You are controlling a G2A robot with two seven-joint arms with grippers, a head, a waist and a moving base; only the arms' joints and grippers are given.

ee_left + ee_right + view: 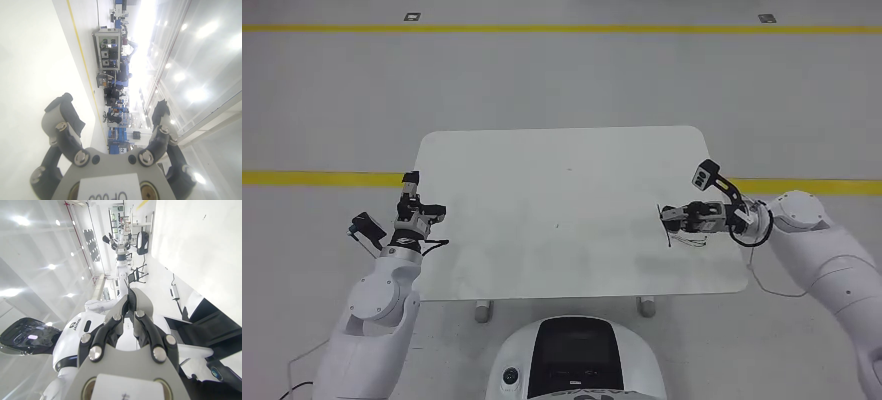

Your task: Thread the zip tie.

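The right gripper [130,294] is clamped on the zip tie [126,284] above the right side of the table [562,200], the tie's tip jutting free, likely for threading, while the left gripper [113,102] hangs wide open and empty at the table's left edge.

Large robotics lab or industrial test hall. Pale glossy floor [342,100] marked with yellow lines [562,28]; lone white table [562,170] in open bay. Far end: metal-framed equipment cabinet [107,51], blue workbenches [115,132], black office chairs [113,117]. High ceiling, rows of bright lights [206,30]. Folding chair [137,275], power brick [174,292] on floor
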